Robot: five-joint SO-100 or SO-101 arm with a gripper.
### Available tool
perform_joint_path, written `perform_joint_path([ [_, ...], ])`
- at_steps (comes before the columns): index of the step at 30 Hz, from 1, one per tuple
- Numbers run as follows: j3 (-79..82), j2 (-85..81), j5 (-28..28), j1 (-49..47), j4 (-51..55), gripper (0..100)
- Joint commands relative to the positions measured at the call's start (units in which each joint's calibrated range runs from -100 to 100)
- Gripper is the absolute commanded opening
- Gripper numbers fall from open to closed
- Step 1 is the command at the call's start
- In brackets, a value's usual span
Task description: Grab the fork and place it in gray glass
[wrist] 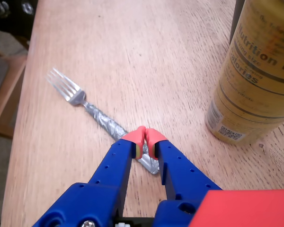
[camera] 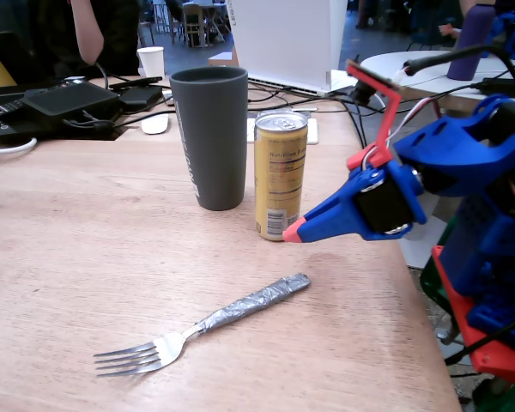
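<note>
Gripper (wrist: 144, 136) tips pressed together, holding nothing, hovering above table (camera: 60, 249). Fork (camera: 208, 323) flat on table below tips, foil handle end under them in wrist view, tines pointing away. Gray glass (camera: 209, 137) upright beyond gold can (camera: 280, 176), both near gripper.

My fork (camera: 202, 324), silver with four tines and a crinkled foil-wrapped handle, lies flat on the wooden table in front of the tall dark gray glass (camera: 210, 137), which stands upright and well apart from it.
</note>
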Motion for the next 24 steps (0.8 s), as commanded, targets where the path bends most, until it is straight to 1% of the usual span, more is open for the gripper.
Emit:
perform_joint_path([
  [1,0.4,-0.7,0.1,0.0,-0.7,0],
  [10,-1.0,0.2,0.4,-0.4,-1.5,0],
  [13,-10.0,5.5,0.4,-0.9,-0.5,0],
  [16,-21.4,15.9,0.7,-6.0,-0.5,0],
  [17,-25.1,18.9,1.7,-7.8,-0.4,0],
  [20,-31.8,25.6,5.1,-9.0,5.0,0],
  [24,-43.4,30.1,7.9,-9.2,18.1,0],
])
